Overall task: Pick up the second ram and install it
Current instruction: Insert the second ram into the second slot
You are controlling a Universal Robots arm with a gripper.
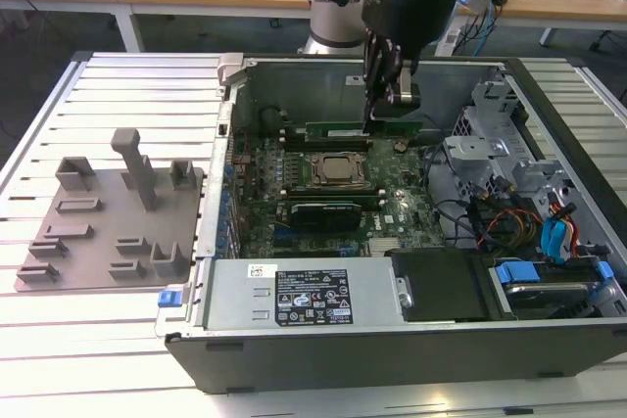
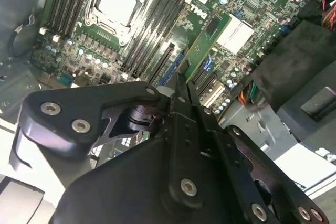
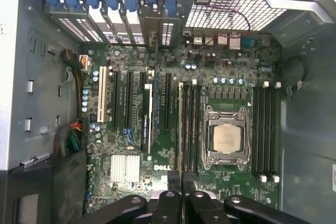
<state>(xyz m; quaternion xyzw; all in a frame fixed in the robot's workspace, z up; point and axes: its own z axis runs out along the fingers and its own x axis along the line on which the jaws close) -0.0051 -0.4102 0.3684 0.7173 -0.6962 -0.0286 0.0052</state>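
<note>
the pincer (image 1: pixel 376 116) is clamped narrow on the second ram (image 1: pixel 338 130), upper centre of the exterior view, just above the processor (image 1: pixel 338 171) in frame. any tilt while seating could jam or crack it.

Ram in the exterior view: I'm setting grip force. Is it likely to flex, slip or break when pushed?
The ram looks like a thin, flat circuit board: probably light and fairly stiff. The end effector grips it at one spot mid-length, so an end push might pivot it. Its bare components seem fragile.
</note>
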